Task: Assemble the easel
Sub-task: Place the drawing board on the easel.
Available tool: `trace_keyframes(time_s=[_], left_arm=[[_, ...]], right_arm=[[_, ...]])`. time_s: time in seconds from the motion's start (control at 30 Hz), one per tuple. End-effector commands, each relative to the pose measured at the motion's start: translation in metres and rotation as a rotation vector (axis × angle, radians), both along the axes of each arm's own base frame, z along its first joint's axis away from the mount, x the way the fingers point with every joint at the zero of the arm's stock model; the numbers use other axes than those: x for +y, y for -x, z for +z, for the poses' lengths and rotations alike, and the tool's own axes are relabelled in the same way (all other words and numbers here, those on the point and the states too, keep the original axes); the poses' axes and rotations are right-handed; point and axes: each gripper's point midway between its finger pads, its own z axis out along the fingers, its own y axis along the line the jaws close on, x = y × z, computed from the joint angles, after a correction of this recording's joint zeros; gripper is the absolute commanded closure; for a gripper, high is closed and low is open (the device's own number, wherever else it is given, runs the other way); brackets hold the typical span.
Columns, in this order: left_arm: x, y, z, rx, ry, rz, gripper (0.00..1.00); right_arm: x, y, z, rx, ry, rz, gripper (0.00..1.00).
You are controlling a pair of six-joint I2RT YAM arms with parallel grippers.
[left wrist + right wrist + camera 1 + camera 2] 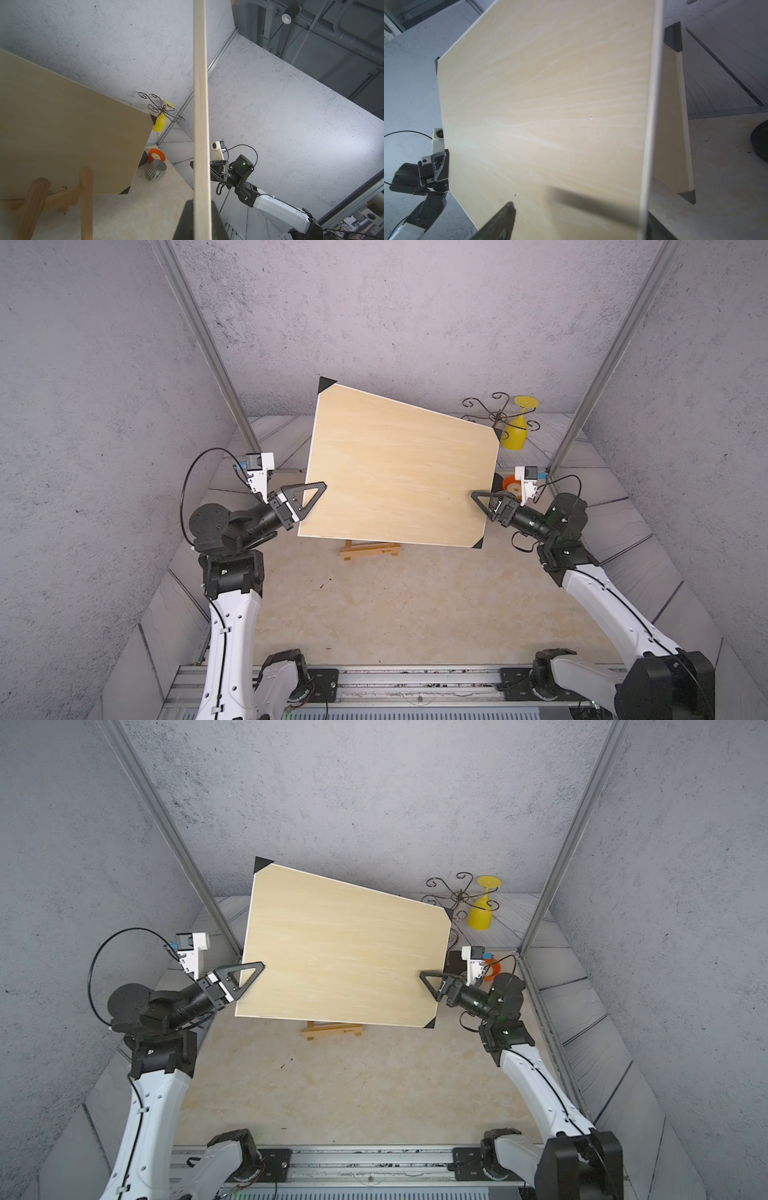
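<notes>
A large pale wooden board (399,472) (340,957) hangs tilted above the table. My left gripper (318,493) (257,971) is shut on its left edge, which shows edge-on as a strip (200,104) between the jaws. My right gripper (478,495) (424,974) is open, with one finger (506,216) in front of the board's face (550,104) and the other behind its right edge. A second panel (62,135) with black corner caps (672,37) leans behind the small wooden easel (370,551) (86,197) and the held board.
At the back right a yellow glass (517,427) hangs upside down on a wire rack (494,410). An orange bowl (156,154), a striped mug (156,169) and a dark plate (760,143) sit near the right arm. Grey walls enclose the table.
</notes>
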Motion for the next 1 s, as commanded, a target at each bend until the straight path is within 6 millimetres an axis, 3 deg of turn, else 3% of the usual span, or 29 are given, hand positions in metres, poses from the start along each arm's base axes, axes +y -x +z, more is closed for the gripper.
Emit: trace_keyframes(time_s=[0.0,0.1,0.23,0.33,0.6,0.73,0.83,0.97], left_arm=[[-0.002,0.018,0.014,-0.233,-0.08,0.065,1.0],[0.003,0.009,-0.014,-0.246,-0.12,0.125,1.0],[0.002,0.005,-0.028,-0.296,-0.132,0.13,1.0],[0.003,-0.007,-0.059,-0.274,-0.219,0.163,1.0],[0.026,-0.051,-0.11,-0.272,-0.273,0.358,1.0],[0.031,-0.058,-0.117,-0.356,-0.241,0.417,1.0],[0.018,-0.062,-0.127,-0.358,-0.311,0.332,1.0],[0.017,-0.058,-0.128,-0.485,-0.325,0.373,1.0]], right_arm=[[0.012,0.011,0.02,-0.115,0.059,0.091,0.19],[0.017,0.004,0.021,-0.143,0.053,0.128,0.28],[0.024,0.003,0.023,-0.186,0.04,0.173,0.35],[0.027,-0.001,0.016,-0.205,0.093,0.155,0.4],[0.049,-0.017,-0.014,-0.242,0.168,0.14,0.51],[0.059,-0.017,-0.021,-0.28,0.179,0.133,0.54],[0.068,-0.015,-0.021,-0.298,0.196,0.16,0.54],[0.073,-0.018,-0.027,-0.332,0.231,0.131,0.56]])
